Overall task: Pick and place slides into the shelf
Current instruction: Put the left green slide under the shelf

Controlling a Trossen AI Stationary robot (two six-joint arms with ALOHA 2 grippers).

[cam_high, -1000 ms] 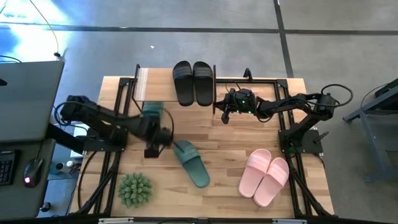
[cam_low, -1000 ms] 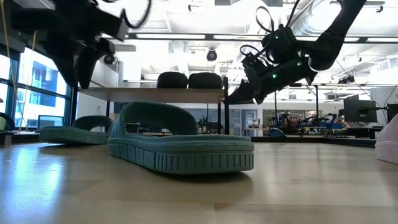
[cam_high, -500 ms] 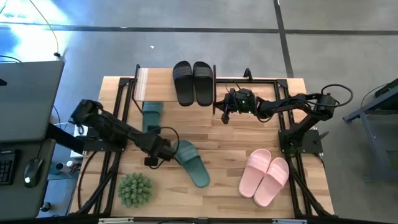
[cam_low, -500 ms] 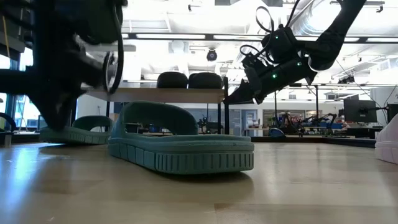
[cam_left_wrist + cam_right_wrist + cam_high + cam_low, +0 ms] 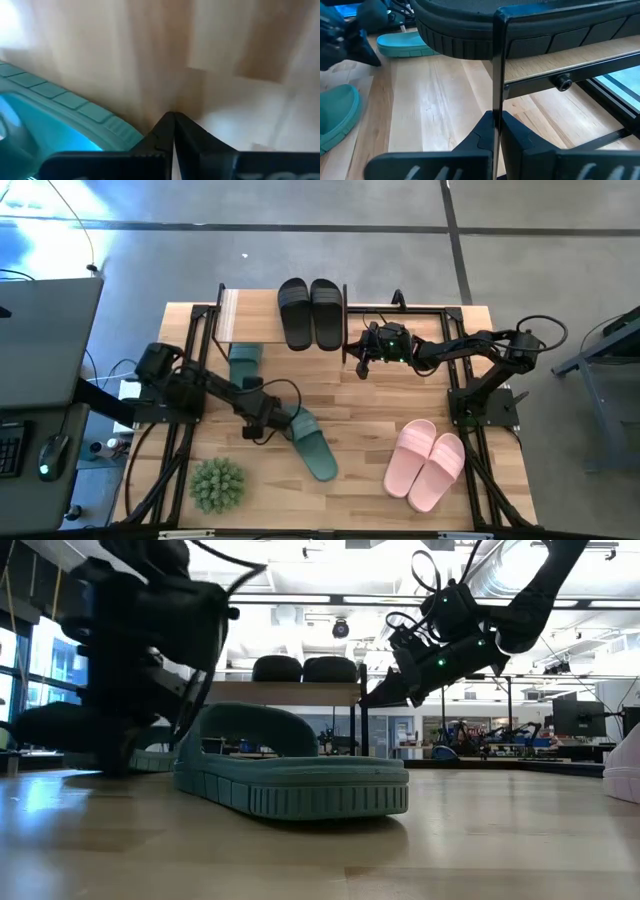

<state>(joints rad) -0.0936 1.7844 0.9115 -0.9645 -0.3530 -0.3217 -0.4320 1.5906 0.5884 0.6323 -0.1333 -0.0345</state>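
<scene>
One dark green slide (image 5: 310,443) lies flat on the table; the other (image 5: 243,364) lies partly under the shelf (image 5: 250,315). My left gripper (image 5: 272,420) is shut and tipped down at the near slide's strap end (image 5: 75,112), its tips on or just above the table top. The black slides (image 5: 308,312) sit on the shelf's top board. The pink slides (image 5: 428,463) lie at the near right. My right gripper (image 5: 358,364) hangs shut by the shelf's right front post (image 5: 495,65). My left gripper's shut fingers (image 5: 165,131) come slanting down from the table's left, right beside the green slide's ribbed outer edge (image 5: 107,125). Nothing is between them; I cannot tell whether they touch the slide. My right gripper's shut tips line up with the shelf post; touching cannot be told.
A spiky green plant ball (image 5: 217,484) sits at the near left. Black frame rails run along both sides of the table. Bare wood lies between the green slide and the pink pair.
My left gripper has come down toward the table and toward the green slide's strap end, tipping more steeply downward, and has shut with nothing between its fingers. The slide lies where it was.
</scene>
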